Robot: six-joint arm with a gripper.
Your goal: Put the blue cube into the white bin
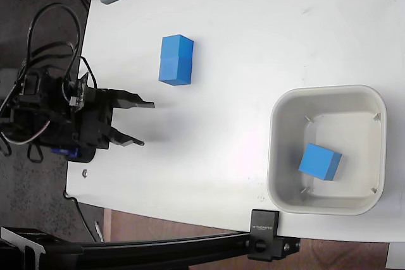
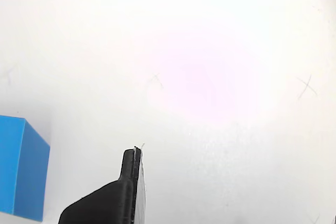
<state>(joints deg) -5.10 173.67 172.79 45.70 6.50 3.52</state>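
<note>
Both black fingers of the gripper stand apart with nothing between them, low at the left of the fixed view. Beyond them two blue cubes sit touching on the white table. Farthest right — the blue cube lies inside the white bin.
</note>
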